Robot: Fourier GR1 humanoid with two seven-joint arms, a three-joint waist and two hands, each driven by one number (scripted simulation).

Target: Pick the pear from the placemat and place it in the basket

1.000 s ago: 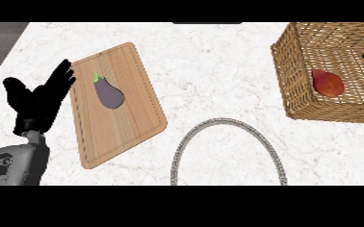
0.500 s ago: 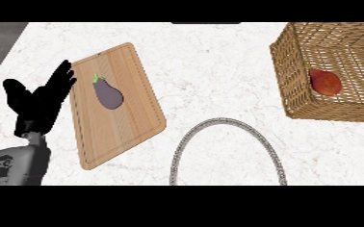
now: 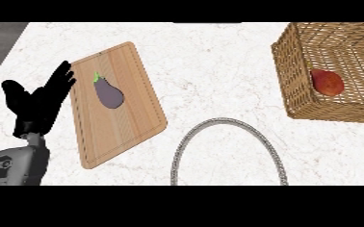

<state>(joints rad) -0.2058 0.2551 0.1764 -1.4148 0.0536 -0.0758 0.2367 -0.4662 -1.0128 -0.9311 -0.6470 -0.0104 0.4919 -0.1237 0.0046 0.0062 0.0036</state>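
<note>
A reddish pear lies inside the wicker basket at right. An eggplant rests on the wooden board. The left hand rests open at left.

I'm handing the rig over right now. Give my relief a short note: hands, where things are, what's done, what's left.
Left hand: open, fingers up, resting at the view's left edge beside the wooden board. Right hand: not in view.
A reddish-orange rounded fruit, presumably the pear, lies inside the woven wicker basket at the right.
A purple eggplant lies on the board; a grey metal ring sits on the counter.
Done: fruit is in the basket. Left: apparently nothing.
</note>
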